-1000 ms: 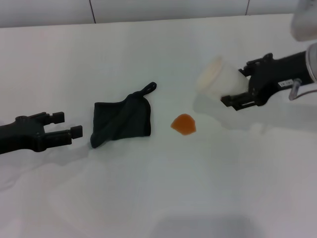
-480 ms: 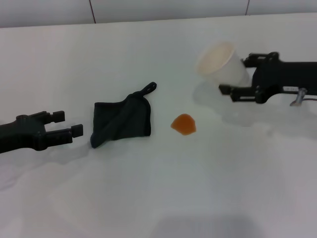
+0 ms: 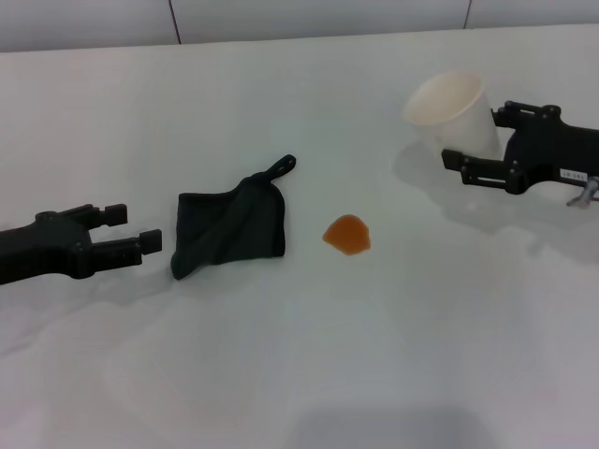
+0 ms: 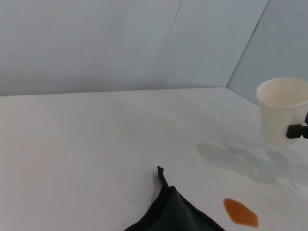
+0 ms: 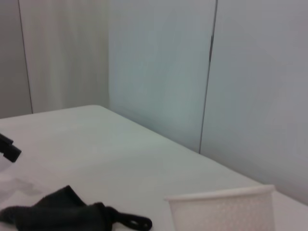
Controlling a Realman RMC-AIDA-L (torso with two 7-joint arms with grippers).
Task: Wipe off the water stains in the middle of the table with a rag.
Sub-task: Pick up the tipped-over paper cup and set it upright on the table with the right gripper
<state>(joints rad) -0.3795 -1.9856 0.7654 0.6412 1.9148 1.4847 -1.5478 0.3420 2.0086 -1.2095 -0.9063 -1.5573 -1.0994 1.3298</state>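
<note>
A black rag with a small loop at one corner lies crumpled on the white table, left of centre. To its right sits a small orange water stain. My left gripper hovers open just left of the rag, fingers pointing at it. At the far right, my right gripper is shut on a white paper cup, held nearly upright. The left wrist view shows the rag, the stain and the cup. In the right wrist view the cup's rim and the rag appear.
A pale wall with panel seams runs along the table's far edge. A faint shadow falls on the table near the cup.
My right gripper carried the cup rightward, away from the stain, and turned it from tipped to nearly upright. The left gripper edged slightly toward the rag.
</note>
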